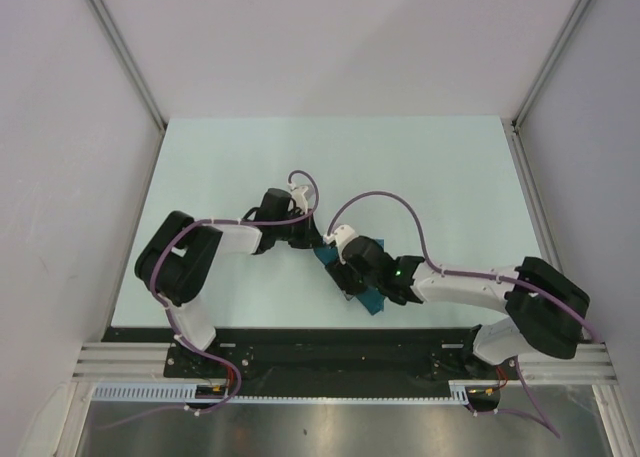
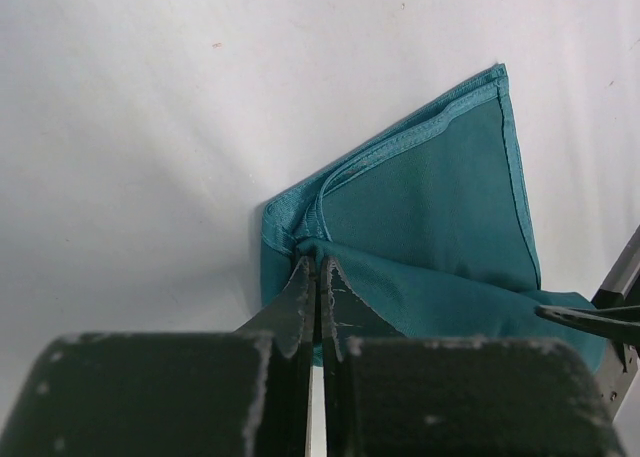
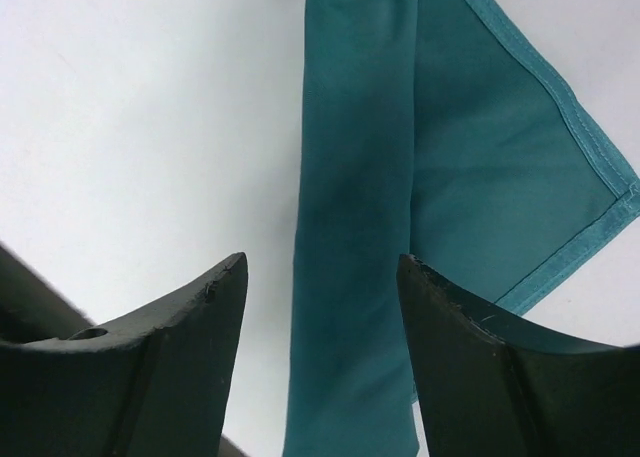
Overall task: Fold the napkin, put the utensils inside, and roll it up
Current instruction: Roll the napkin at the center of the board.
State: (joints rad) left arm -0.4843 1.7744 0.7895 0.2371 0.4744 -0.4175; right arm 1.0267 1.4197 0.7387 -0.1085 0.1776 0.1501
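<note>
Pinching a raised fold of the napkin (image 2: 430, 207), the left hand (image 2: 316, 267) has its fingers pressed together on the cloth, just beside the hemmed corner at the fold's end. The right hand (image 3: 322, 260) stands spread, its two fingers (image 3: 210, 327) on either side of a long doubled band of the cloth without closing on it. In the right wrist view that band runs from 12 o'clock to 6 o'clock, and a flat hemmed flap spreads from it toward 3 o'clock. From above, the napkin lies on the pale surface (image 1: 420, 177) a little toward 6 o'clock from its middle, mostly hidden under the two hands. The left hand reaches it from about 10 o'clock and the right from about 4 o'clock, so they meet over the cloth. A dark tip of the right hand shows at the 4 o'clock edge of the left wrist view.
</note>
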